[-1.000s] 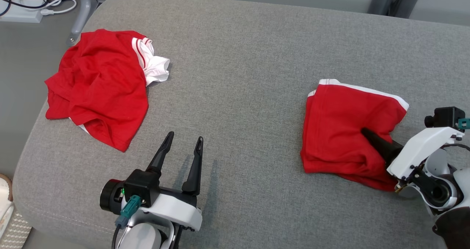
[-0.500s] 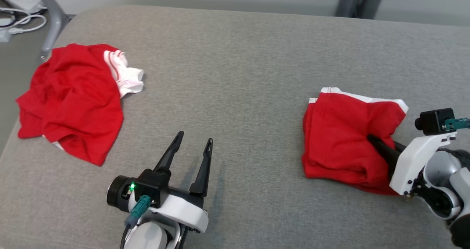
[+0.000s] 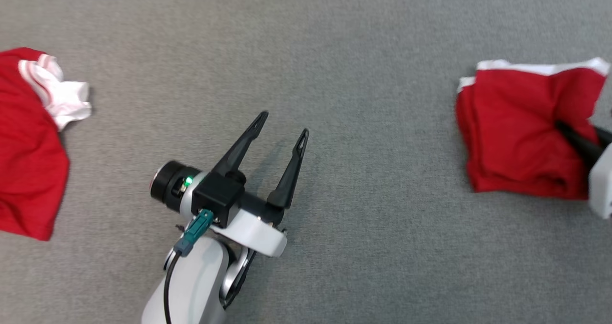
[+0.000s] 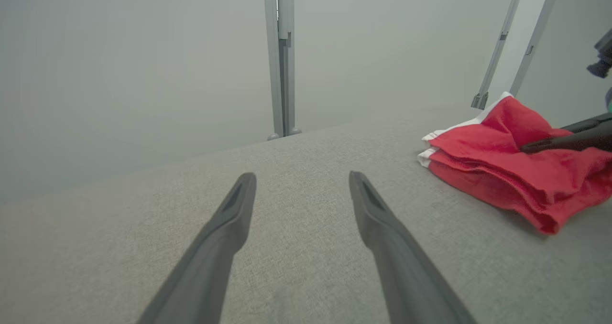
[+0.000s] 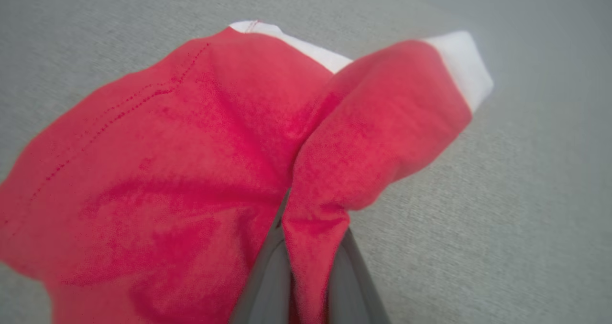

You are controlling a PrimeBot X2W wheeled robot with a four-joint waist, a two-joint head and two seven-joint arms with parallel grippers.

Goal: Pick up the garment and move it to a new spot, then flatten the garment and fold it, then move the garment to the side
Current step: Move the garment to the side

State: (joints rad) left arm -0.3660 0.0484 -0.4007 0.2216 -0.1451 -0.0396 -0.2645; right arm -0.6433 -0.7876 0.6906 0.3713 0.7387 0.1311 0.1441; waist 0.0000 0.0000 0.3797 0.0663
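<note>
Right wrist view shows the right gripper [image 5: 308,266] has just clamped onto the folded garment [image 5: 181,161], and is already sliding it aside; left gripper [image 3: 283,124] hangs open.

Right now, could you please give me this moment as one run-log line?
phase: move aside | right pincer: shut on folded garment | left pincer: open, empty | other red garment: crumpled, far left

— What's different from a second ago?
— The right gripper [image 5: 308,266] now clamps a fold of the folded garment [image 3: 511,137] at its three o'clock edge, and that corner bunches up.
— Anything else?
— The head view dips closer to the grey cushion [image 3: 373,75].
</note>
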